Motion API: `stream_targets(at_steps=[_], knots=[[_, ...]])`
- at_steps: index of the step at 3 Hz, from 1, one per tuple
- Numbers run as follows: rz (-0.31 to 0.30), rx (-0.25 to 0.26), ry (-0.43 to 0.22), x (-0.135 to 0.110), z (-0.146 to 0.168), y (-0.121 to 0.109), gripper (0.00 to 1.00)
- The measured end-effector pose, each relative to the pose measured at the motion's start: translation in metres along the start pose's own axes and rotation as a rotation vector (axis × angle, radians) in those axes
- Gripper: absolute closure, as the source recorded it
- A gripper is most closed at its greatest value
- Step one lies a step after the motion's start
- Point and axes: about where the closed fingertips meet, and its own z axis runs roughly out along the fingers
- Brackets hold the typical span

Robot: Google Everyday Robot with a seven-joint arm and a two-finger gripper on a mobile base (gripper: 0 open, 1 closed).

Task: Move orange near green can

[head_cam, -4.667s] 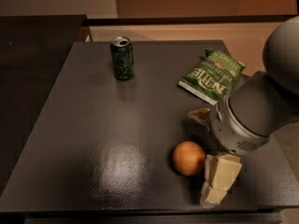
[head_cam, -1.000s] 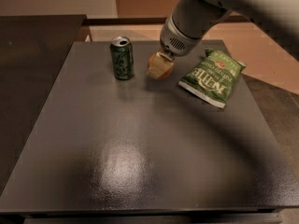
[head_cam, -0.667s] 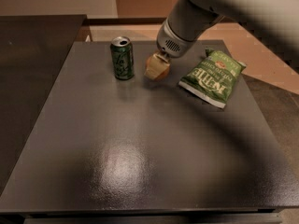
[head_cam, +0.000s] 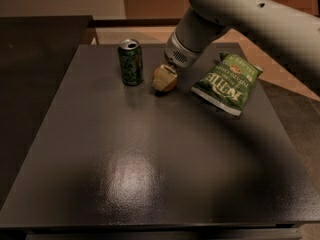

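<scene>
The green can (head_cam: 130, 62) stands upright at the back left of the dark table (head_cam: 150, 174). My gripper (head_cam: 164, 78) is just to the right of the can, low over the table. Its pale fingers are closed around the orange (head_cam: 169, 85), of which only a part shows between them. The orange is down at the table's surface, a small gap away from the can. I cannot tell whether it rests on the table.
A flat green chip bag (head_cam: 227, 82) lies to the right of the gripper. My arm (head_cam: 240, 14) reaches in from the upper right, above the bag. The table's back edge runs just behind the can.
Since 4.7 s ago the orange has been carried from the front right of the table to beside the can. In the last second the gripper has lowered slightly with it.
</scene>
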Motion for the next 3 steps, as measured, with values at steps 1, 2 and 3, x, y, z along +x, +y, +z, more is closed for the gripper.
stream_targets(at_steps=[1, 2, 3], knots=[[-0.01, -0.023, -0.023, -0.0012, 0.0077, 0.0016, 0.59], [-0.011, -0.025, -0.021, -0.0016, 0.0091, 0.0026, 0.35], [-0.013, -0.028, -0.02, -0.002, 0.0106, 0.0036, 0.12]])
